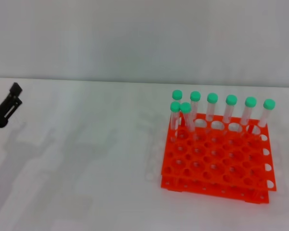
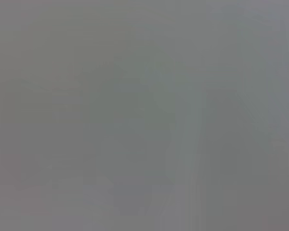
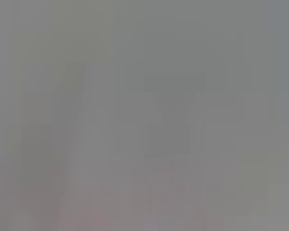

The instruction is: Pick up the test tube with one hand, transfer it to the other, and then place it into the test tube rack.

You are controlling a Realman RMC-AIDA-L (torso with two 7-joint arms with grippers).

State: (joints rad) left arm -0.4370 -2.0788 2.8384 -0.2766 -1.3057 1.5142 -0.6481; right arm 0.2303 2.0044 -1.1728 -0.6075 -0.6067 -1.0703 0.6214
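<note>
Left claw [image 1: 9, 98]: moving at the far left edge of the head view, raised above the surface [image 1: 86, 159], black fingers pointing up and away; I am carrying nothing in it, and I cannot tell whether its fingers are wide or narrow. Right claw: not showing anywhere. Both wrist views are giving me only flat grey, nothing to read.

Surface: white, matte, bearing soft grey shadows of my arm left of centre. No loose tube is lying on it that I can find.

Test tube rack [image 1: 216, 166]: bright orange-red, two tiers, many round holes, standing right of centre, well apart from my left claw. Eight green-capped tubes are standing in it. Six are lining the back row; two are standing just in front of that row at its left end, one of them tilted [image 1: 188, 118] and leaning toward its neighbour. The test tube I am meant to handle is therefore among these; which one, I cannot say.

Step in hand, as I judge it: either nothing is begun or everything is finished, since every tube is seated and my claw is moving, far off. Any next move would be calling for a long reach rightward and a clean pinch on one cap-end without knocking neighbours.

Room: plain pale grey wall [image 1: 144, 38] behind, meeting the surface in a straight line.
</note>
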